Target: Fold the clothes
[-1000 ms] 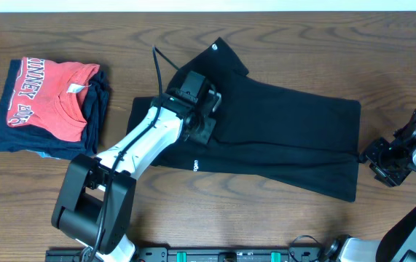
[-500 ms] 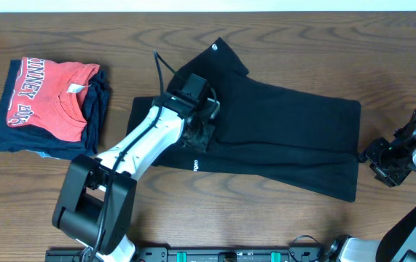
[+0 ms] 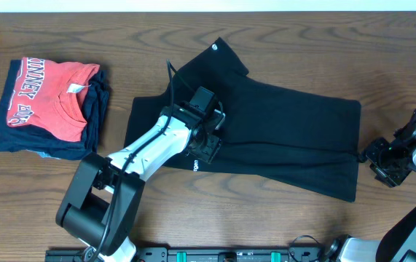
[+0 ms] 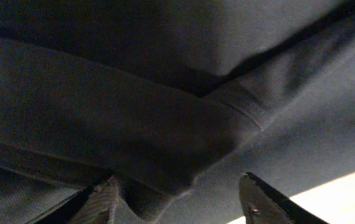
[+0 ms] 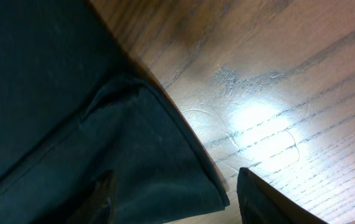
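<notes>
The clothes, a black T-shirt (image 3: pixel 288 124), lie folded lengthwise across the middle of the table, with one sleeve (image 3: pixel 218 54) sticking out toward the back. My left gripper (image 3: pixel 206 149) hovers low over the shirt's left part, and it is open. In the left wrist view a soft fold of the black T-shirt (image 4: pixel 133 112) lies loose between the spread fingers of the left gripper (image 4: pixel 180 202). My right gripper (image 3: pixel 377 161) is at the shirt's right edge. It is open, and the shirt's hem corner (image 5: pixel 202 186) lies between the fingers of the right gripper (image 5: pixel 177 202).
A red T-shirt (image 3: pixel 51 98) with white lettering lies on a stack of navy folded garments (image 3: pixel 98 98) at the far left. Bare wooden table (image 3: pixel 302 44) surrounds the black shirt. The table's back edge runs along the top of the overhead view.
My left gripper has opened and let go of the fabric, and has shifted a little toward the front. The right arm has stayed put.
</notes>
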`<state>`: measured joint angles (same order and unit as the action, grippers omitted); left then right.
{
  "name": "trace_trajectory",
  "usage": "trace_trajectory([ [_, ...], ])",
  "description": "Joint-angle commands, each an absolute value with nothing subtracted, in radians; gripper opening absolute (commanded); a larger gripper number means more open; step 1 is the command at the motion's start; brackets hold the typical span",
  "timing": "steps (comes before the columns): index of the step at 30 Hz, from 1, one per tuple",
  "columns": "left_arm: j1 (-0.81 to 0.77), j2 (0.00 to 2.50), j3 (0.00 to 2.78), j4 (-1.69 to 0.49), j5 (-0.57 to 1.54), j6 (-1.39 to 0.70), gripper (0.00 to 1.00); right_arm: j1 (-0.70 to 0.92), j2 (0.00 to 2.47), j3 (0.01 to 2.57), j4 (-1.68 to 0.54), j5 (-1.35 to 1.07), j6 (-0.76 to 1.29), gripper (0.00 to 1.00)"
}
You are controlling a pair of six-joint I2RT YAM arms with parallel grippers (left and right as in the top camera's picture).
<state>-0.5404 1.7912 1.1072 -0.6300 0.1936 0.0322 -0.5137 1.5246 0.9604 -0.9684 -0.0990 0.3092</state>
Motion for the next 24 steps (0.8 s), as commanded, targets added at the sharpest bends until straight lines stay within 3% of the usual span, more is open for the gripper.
trace_trajectory([
  [1,-0.540,1.826,1.100,-0.632,0.163,0.045,0.62,-0.513,1.511,0.974,-0.970,-0.102,0.298,0.61],
  [4,-0.540,1.852,1.100,-0.631,0.164,0.045,0.62,-0.513,1.511,0.974,-0.970,-0.104,0.298,0.61],
  [5,-0.540,1.858,1.100,-0.630,0.164,0.045,0.56,-0.513,1.511,0.974,-0.970,-0.105,0.298,0.61],
  [7,-0.540,1.863,1.101,-0.630,0.164,0.045,0.41,-0.513,1.511,0.974,-0.969,-0.105,0.299,0.61],
  [8,-0.540,1.863,1.101,-0.627,0.164,0.044,0.27,-0.513,1.511,0.974,-0.969,-0.105,0.299,0.61],
  [10,-0.540,1.863,1.108,-0.629,0.164,0.044,0.08,-0.513,1.511,0.974,-0.969,-0.106,0.299,0.61],
  [24,-0.540,1.808,1.220,-0.667,0.129,0.045,0.06,-0.513,1.511,0.974,-0.969,-0.105,0.298,0.62],
])
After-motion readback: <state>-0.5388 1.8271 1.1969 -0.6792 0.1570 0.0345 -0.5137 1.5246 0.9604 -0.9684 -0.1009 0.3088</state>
